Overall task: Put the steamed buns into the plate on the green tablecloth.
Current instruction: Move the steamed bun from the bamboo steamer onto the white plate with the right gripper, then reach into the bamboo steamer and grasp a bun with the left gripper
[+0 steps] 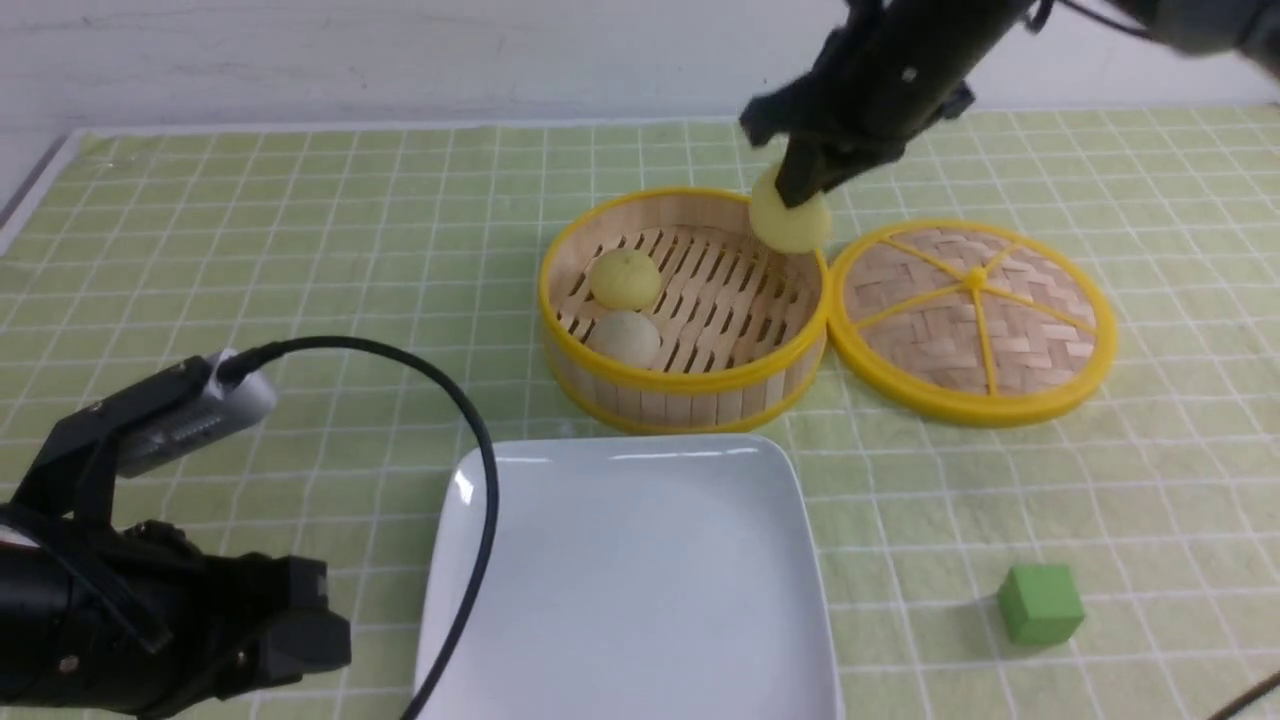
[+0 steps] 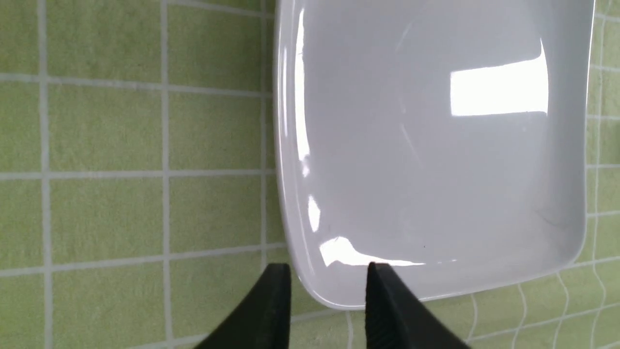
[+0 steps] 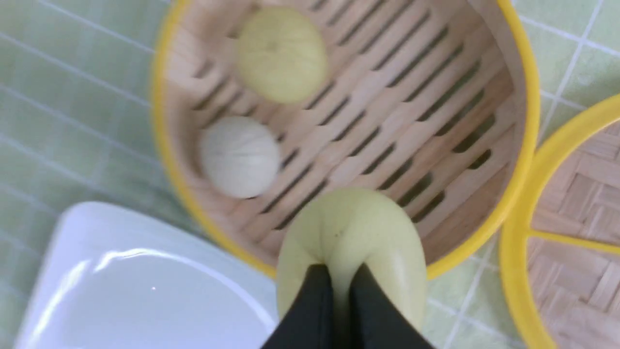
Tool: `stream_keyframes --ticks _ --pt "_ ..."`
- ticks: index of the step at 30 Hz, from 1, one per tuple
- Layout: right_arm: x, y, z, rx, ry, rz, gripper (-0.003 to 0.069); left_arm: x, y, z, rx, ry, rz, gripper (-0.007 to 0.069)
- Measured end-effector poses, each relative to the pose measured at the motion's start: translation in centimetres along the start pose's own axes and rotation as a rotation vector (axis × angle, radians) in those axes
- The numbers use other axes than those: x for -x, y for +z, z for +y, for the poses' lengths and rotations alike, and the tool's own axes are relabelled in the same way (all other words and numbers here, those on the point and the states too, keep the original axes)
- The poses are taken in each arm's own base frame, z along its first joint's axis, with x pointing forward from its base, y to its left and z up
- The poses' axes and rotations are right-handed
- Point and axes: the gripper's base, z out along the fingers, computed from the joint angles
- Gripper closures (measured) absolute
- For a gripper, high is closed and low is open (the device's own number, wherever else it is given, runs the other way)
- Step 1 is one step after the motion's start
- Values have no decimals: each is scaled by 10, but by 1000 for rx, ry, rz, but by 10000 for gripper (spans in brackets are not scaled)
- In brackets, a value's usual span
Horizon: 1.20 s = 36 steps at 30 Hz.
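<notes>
Front view: the held bun [image 1: 795,228] is clamped in the right gripper [image 1: 800,195], raised above the far right rim of the steamer basket [image 1: 680,385]. A second yellow bun [image 1: 625,278] and a greyish bun [image 1: 623,338] lie inside the basket, on its left side. The plate [image 1: 640,600] is set on the green tablecloth [image 1: 300,250] just in front of the basket, with nothing on it.

Left wrist view: the left gripper [image 2: 329,310] is seen spread apart and empty, over the tablecloth beside a corner of the plate, in front of the basket and to its left. A clash could be risked if the bun is brought down at that corner.

Right wrist view: the bun is squeezed deeply between the closed fingers [image 3: 315,310] — dented around them and gripped near one edge. It could be torn, could slip free above the basket, or could cling to the pads on release. If the basket's near rim is not cleared, the basket could be knocked against the plate.
</notes>
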Motion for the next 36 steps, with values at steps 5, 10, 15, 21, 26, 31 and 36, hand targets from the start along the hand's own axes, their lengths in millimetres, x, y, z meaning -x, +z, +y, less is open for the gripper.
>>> stream_keyframes --ticks 5,10,15,21,26,31,36 --pt "-48 20 36 75 -9 194 636 1 0 0 1 -2 -9 373" --pt "-99 96 46 34 -26 365 610 2 0 0 2 -2 -20 374" --pt "-111 133 37 -37 5 348 459 3 0 -1 -13 -33 -33 374" --pt "-98 109 41 -65 -38 426 150 4 0 -1 -15 -70 -37 374" --pt "-68 47 42 -156 -173 268 338 6 0 0 -1 -65 -66 383" --pt "-81 -22 43 -186 -160 178 649 8 0 0 11 -58 -60 477" --pt "-139 -69 39 -191 -153 209 672 33 -5 -13 -19 -38 26 617"
